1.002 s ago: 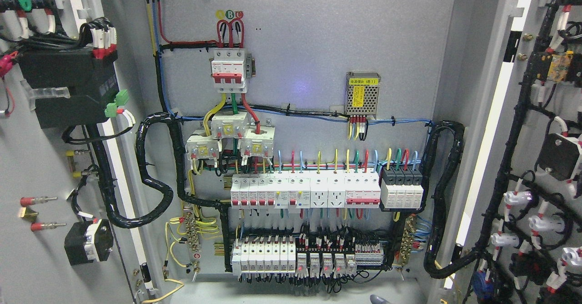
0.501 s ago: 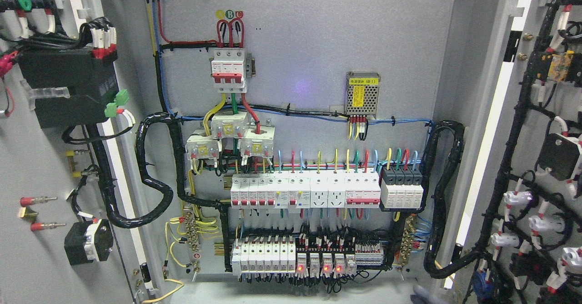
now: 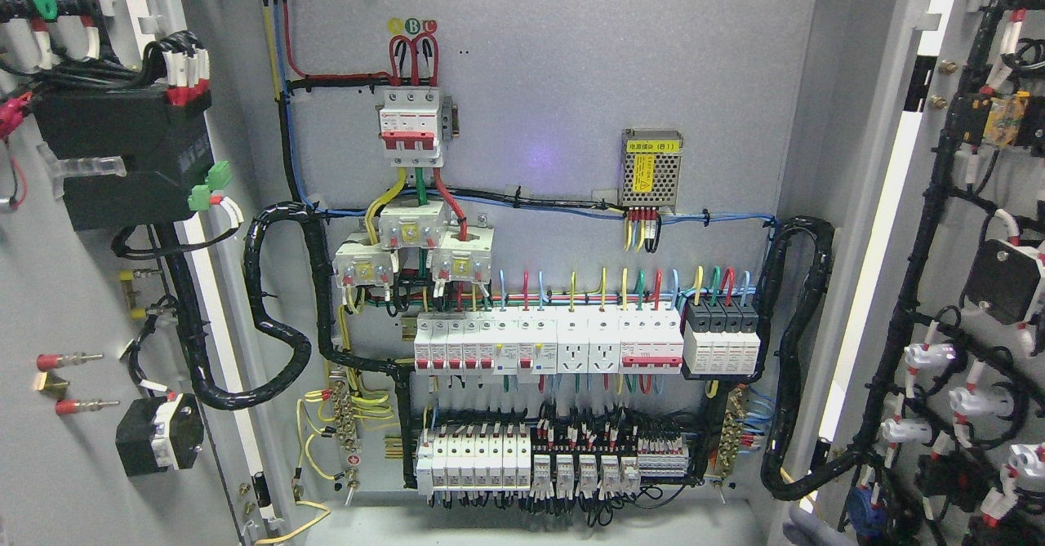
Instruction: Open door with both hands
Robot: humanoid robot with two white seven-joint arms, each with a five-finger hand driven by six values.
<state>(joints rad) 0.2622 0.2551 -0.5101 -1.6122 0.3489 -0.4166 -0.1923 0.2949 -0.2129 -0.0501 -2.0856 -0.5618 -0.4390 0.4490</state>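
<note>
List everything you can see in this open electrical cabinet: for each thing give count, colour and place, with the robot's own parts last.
left door: one, grey, swung open at far left, black box and wires mounted on it.
right door: one, grey, swung open at far right, black cable bundles on it.
back panel: one, grey, centre.
main breaker: one, white and red, upper centre.
power supply: one, metal mesh with yellow label, right of centre.
breaker row: one, white with red levers, middle.
black modules: four, black and white, right end of that row.
corrugated hoses: two, black, either side.
hand: one, grey, bottom edge, mostly cropped.
</note>
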